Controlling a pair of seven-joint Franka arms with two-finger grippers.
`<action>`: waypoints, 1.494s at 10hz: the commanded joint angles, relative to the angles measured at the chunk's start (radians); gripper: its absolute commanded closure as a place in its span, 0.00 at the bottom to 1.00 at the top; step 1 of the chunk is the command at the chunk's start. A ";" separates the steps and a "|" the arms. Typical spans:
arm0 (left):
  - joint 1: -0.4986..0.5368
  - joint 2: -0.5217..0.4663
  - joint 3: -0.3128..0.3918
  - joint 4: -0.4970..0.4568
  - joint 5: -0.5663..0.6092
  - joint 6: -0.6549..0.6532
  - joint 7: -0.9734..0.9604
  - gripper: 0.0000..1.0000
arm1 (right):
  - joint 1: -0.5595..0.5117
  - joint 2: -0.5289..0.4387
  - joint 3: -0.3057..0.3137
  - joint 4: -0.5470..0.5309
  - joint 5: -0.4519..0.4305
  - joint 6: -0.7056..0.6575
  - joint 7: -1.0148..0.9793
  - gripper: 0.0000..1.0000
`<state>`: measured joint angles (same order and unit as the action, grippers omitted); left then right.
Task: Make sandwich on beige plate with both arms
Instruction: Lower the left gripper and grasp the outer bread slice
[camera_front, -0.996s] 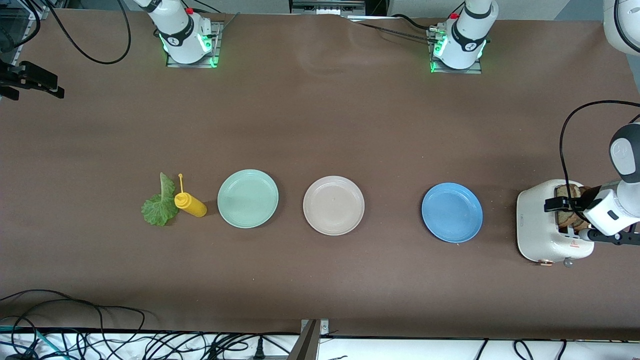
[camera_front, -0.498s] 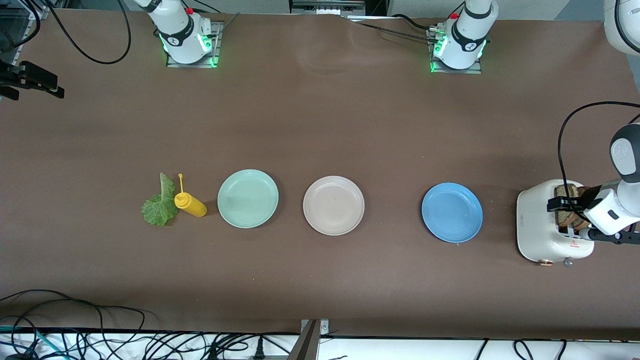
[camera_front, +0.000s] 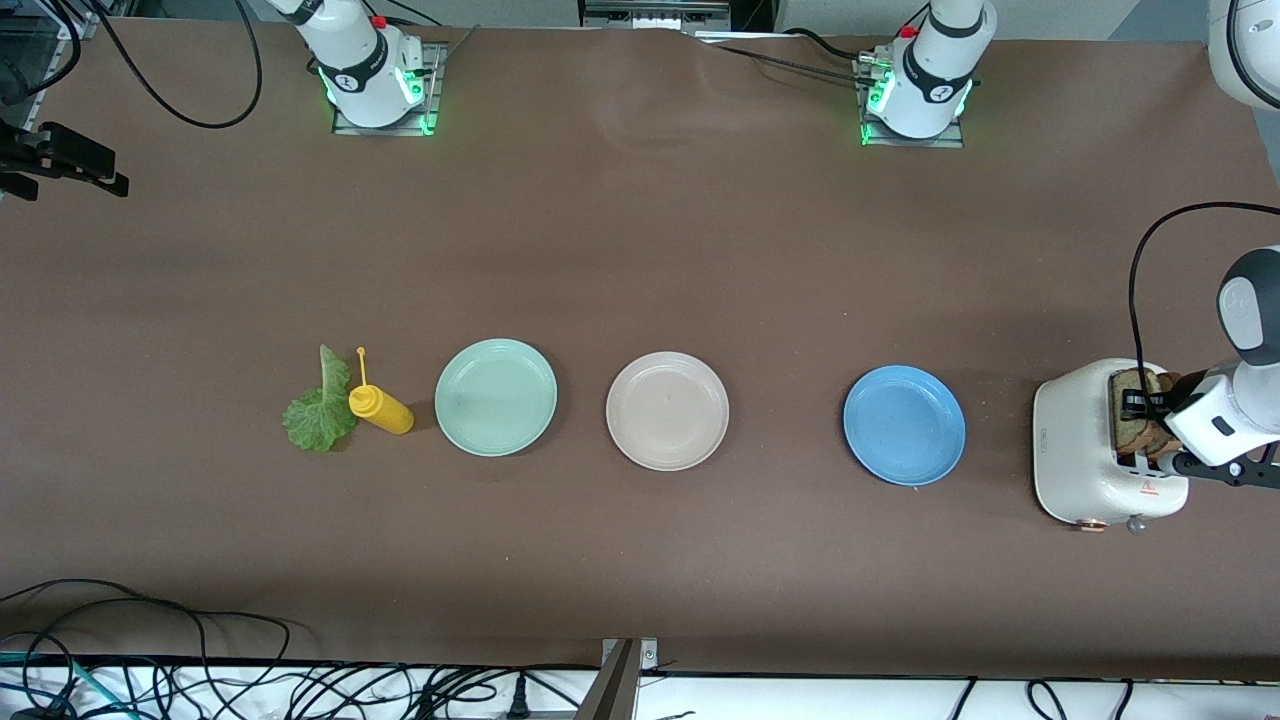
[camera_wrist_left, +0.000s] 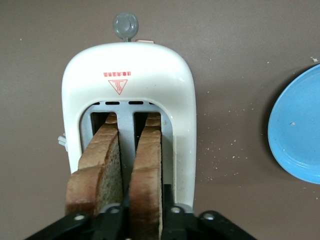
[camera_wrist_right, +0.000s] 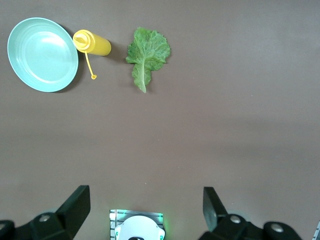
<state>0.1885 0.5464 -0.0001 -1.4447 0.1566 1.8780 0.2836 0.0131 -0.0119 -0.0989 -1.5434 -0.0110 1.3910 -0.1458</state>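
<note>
Left gripper (camera_wrist_left: 145, 220) is over the white toaster (camera_front: 1085, 450) at the left arm's end of the table, fingers (camera_wrist_left: 172, 212) clamped on one bread slice (camera_wrist_left: 147, 175) that stands upright in its slot. That slice is brown wholegrain with a darker crust. Second slice (camera_wrist_left: 100, 165) stands in the neighbouring slot, just beside the gripped one, leaning slightly, not held.

Outward from there along the table: blue plate (camera_front: 904, 425) nearest the toaster, then the beige plate (camera_front: 667, 410), round, pale cream, shallow rim, nothing on it. Next the mint-green plate (camera_front: 495, 397), then a yellow squeeze bottle (camera_front: 381, 408) standing upright, a small gap from a ruffled green lettuce leaf (camera_front: 318, 416) flat on the table toward the right arm's end.

Right gripper (camera_wrist_right: 146, 202) waits high over bare table in front of its own base, fingers spread wide, holding nothing.
</note>
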 joint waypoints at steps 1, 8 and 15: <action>-0.004 -0.006 -0.001 -0.005 0.021 -0.014 0.008 1.00 | -0.005 -0.008 0.002 0.002 -0.004 -0.007 -0.011 0.00; -0.023 -0.013 -0.008 0.145 0.011 -0.161 0.008 1.00 | -0.007 -0.008 0.002 0.000 -0.004 -0.012 -0.011 0.00; -0.029 -0.034 -0.015 0.245 -0.072 -0.258 -0.009 1.00 | -0.007 0.033 0.002 -0.001 -0.004 -0.004 -0.008 0.00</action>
<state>0.1632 0.5283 -0.0184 -1.2360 0.1216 1.6661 0.2805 0.0132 -0.0059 -0.0977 -1.5447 -0.0110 1.3904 -0.1459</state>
